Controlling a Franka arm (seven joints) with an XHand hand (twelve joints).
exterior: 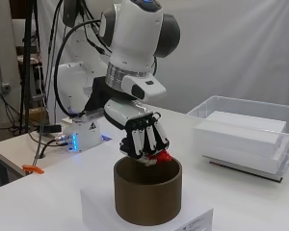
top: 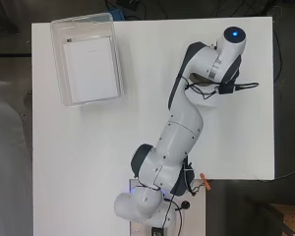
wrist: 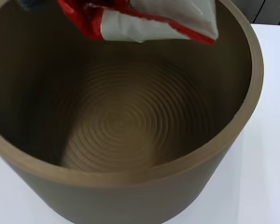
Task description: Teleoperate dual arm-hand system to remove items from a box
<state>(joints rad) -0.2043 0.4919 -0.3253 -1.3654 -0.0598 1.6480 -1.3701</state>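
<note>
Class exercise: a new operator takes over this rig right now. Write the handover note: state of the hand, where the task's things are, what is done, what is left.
Hand: shut on a red and white packet, held just above the mouth of the brown round container.
Container: stands on a white block near the table's edge; the wrist view shows its ribbed floor bare.
Clear bin: at the table's far corner, holding white flat boxes.
Done: the packet is gripped and lifted to the rim.
Left: carry it clear of the container and set it down on the table.
</note>
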